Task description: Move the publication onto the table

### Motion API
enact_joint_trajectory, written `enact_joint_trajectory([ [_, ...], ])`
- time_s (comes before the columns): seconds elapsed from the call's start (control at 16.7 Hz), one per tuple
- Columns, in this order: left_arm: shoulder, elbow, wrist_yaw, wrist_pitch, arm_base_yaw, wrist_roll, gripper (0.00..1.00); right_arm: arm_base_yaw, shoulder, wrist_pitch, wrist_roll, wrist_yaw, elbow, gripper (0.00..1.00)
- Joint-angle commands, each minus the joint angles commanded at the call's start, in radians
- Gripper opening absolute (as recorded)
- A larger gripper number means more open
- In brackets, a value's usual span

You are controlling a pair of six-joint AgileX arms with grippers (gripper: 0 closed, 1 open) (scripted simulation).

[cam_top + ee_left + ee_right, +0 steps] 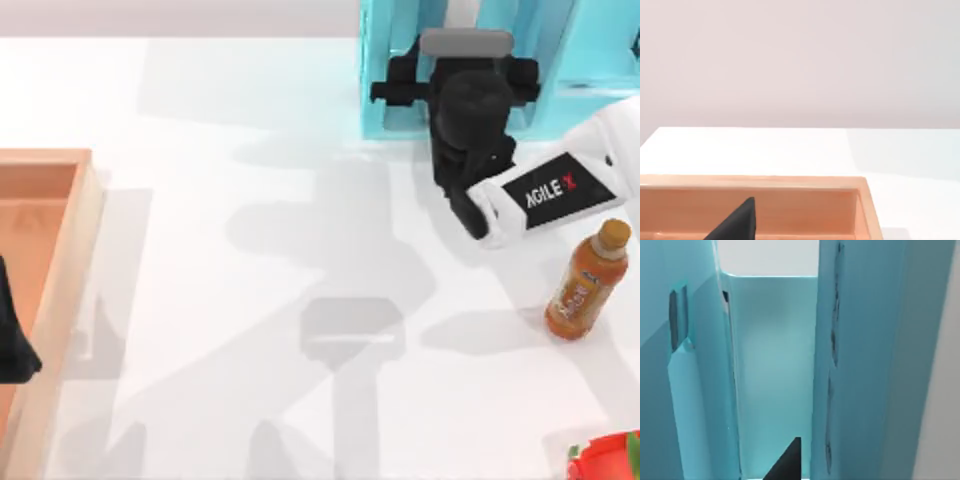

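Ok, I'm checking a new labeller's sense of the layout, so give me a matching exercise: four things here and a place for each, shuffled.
Things:
1. orange bottle
2. wooden tray
3. right gripper
4. left gripper

Places:
A. over the wooden tray
B. at the turquoise shelf unit, at the back
C. at the left edge of the table
D. on the table's right side

Pairs: 1-D, 2-C, 3-B, 4-A
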Motion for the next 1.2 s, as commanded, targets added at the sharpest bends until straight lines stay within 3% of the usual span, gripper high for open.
enact_joint_trajectory([
  [0.12,0.0,0.0,0.0,0.0,0.0,0.0,1.0,0.0,0.0,0.0,0.0,0.0,0.0,1.0],
  [0.9,0.0,0.0,0.0,0.0,0.0,0.0,1.0,0.0,0.0,0.0,0.0,0.0,0.0,0.02],
  [1.2,0.0,0.0,0.0,0.0,0.0,0.0,1.0,0.0,0.0,0.0,0.0,0.0,0.0,0.0],
])
